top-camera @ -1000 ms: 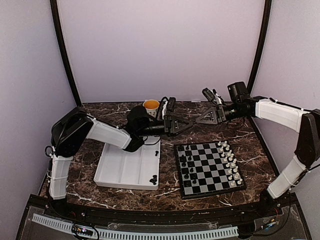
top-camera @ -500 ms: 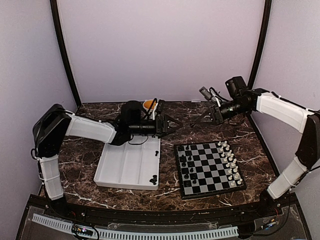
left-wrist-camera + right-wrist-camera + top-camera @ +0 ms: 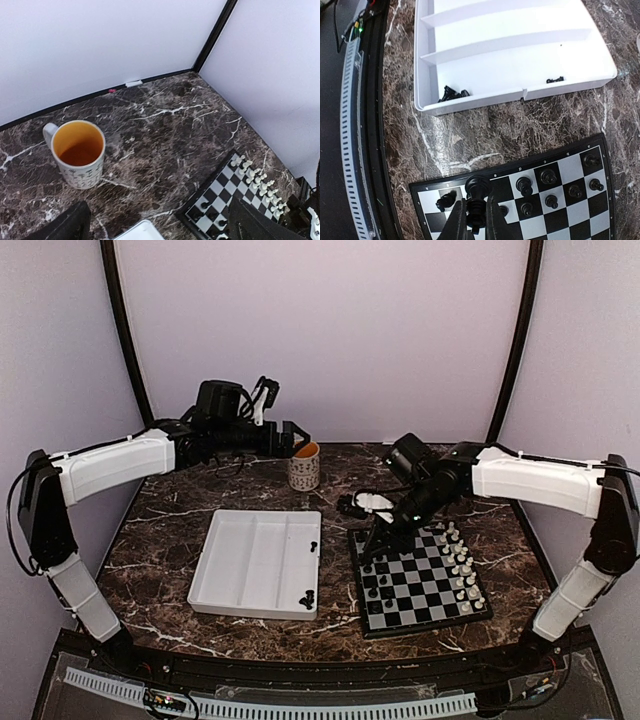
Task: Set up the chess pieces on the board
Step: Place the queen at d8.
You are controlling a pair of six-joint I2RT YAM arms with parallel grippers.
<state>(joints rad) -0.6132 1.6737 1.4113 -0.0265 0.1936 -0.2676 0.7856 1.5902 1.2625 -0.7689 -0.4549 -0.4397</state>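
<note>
The board (image 3: 425, 580) lies right of centre, with black chess pieces (image 3: 376, 576) along its left files and white ones (image 3: 458, 562) along its right. My right gripper (image 3: 476, 200) is shut on a tall black piece (image 3: 479, 185), low over the board's (image 3: 560, 220) far-left corner, beside other black men (image 3: 524, 186). In the top view that gripper (image 3: 378, 537) sits at the board's far-left corner. My left gripper (image 3: 292, 439) hangs high at the back, just left of the mug. It is open and empty, with its fingers (image 3: 65, 227) wide apart.
A white compartmented tray (image 3: 250, 565) lies left of the board with a few black pieces (image 3: 306, 596) near its right side. A patterned mug (image 3: 304, 466) with an orange inside stands at the back centre. The enclosure's walls close in the back and sides.
The two grippers were together in mid-air. The left one opened and swung up and back to the left. The right one came down to the board's far-left corner with the black piece.
</note>
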